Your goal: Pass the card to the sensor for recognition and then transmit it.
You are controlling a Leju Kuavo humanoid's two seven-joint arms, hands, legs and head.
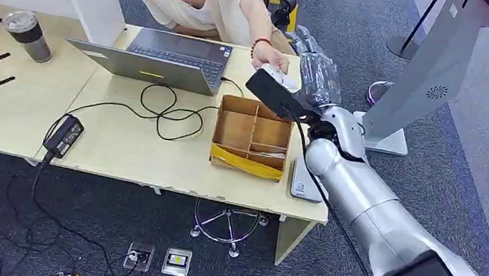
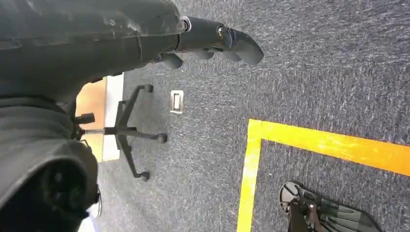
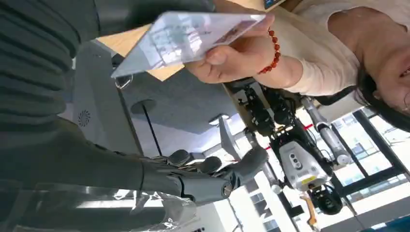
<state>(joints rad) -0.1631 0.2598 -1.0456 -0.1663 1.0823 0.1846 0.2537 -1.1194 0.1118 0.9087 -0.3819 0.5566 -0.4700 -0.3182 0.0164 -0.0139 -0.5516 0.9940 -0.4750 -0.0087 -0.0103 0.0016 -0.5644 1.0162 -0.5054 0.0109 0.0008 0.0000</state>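
Right wrist view: we see the card (image 3: 186, 36) pinched in a person's hand (image 3: 232, 58), our right hand (image 3: 203, 176) apart, fingers loosely spread. Left wrist view: left hand (image 2: 212, 41) open, holding nothing, above carpet (image 2: 309, 87).

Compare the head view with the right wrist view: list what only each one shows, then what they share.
Head view only: the laptop, the divided cardboard box, the dark cup and the small white device at the table edge beside the box.

Right wrist view only: the printed face of the card, the fingers apart beneath it, and another robot behind.

Both: the table, the right hand, the person's hand with a red bead bracelet holding the card, and the grey stand.
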